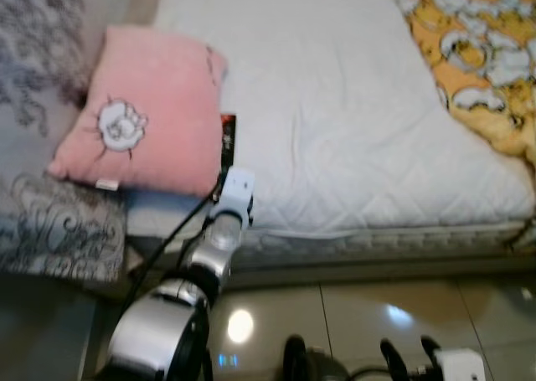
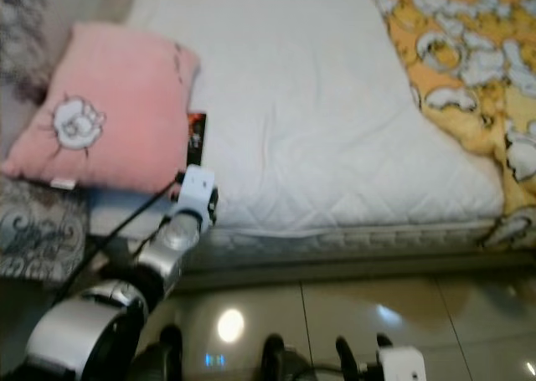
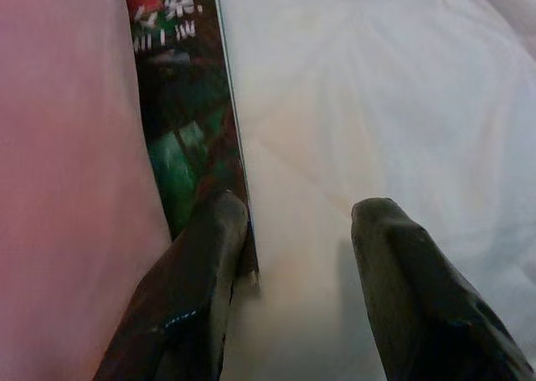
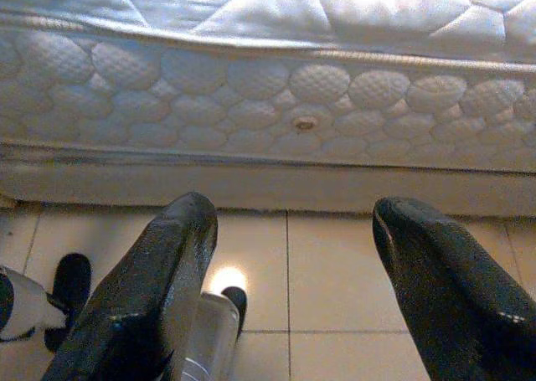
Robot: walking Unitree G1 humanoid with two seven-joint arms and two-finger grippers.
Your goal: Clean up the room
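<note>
A flat dark packet [image 1: 228,138] with red and green print lies on the white mattress [image 1: 335,105], half tucked under the edge of a pink pillow [image 1: 142,113]. My left arm reaches up to the bed's front edge, its gripper [image 3: 293,230] open at the packet's near end. One finger [image 3: 201,264] rests on the packet's corner [image 3: 188,146], the other on bare sheet. My right gripper [image 4: 289,247] hangs low over the tiled floor, open, facing the mattress side [image 4: 268,88].
A yellow patterned blanket [image 1: 477,46] covers the bed's right side. A grey patterned cloth [image 1: 50,222] drapes at the left beside the pillow. Glossy floor tiles [image 1: 352,314] run along the bed's base.
</note>
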